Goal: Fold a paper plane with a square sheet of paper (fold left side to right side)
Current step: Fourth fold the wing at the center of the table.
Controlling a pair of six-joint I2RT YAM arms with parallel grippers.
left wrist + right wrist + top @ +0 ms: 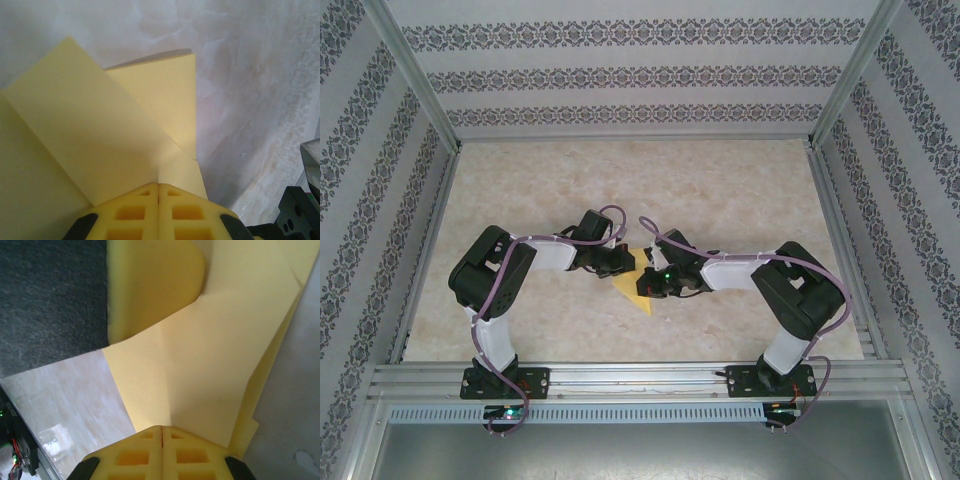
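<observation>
L end effector (159, 186) & R end effector (162, 428) each pinched shut on creased yellow sheet of paper (635, 290), flaps raised, near centre of table (720, 190).

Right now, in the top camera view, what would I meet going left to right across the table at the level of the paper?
left arm → left claw → yellow sheet of paper → right claw → right arm

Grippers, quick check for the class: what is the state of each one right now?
Left gripper: closed, pinching the yellow sheet of paper.
Right gripper: closed, pinching the same sheet.
</observation>
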